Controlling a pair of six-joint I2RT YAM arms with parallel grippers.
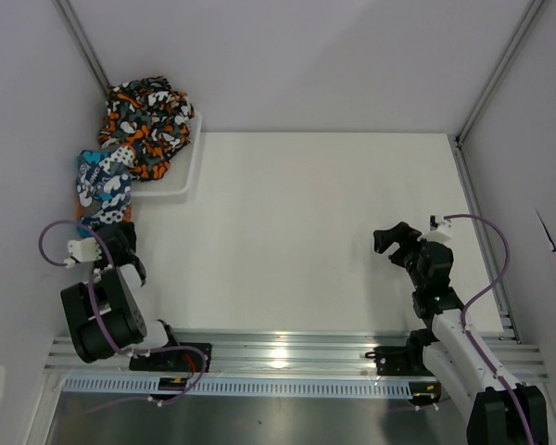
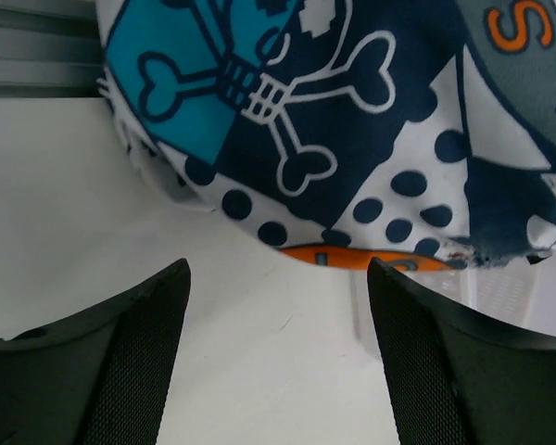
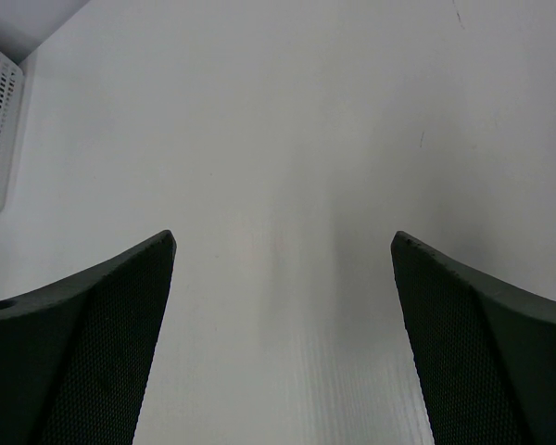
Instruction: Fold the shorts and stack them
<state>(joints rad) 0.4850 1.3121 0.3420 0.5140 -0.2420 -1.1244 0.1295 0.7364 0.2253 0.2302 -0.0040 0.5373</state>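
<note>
At the table's (image 1: 306, 213) far left corner, the white mesh basket (image 1: 195, 153) holds both pairs. The camouflage shorts (image 1: 148, 116) are heaped at its far end and the skull-print shorts (image 1: 102, 181) spill over its near edge. The left gripper (image 2: 276, 269) sits just short of that hanging cloth, fingers spread and holding nothing, while well to the right the right gripper (image 3: 284, 236) hangs over the table, fingers wide apart and empty.

Wht mesh basket (image 1: 194, 158) at tbl's (image 1: 306, 241) far-L corner.

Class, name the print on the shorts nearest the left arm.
Shorts: skulls and dots; left wrist view.
</note>
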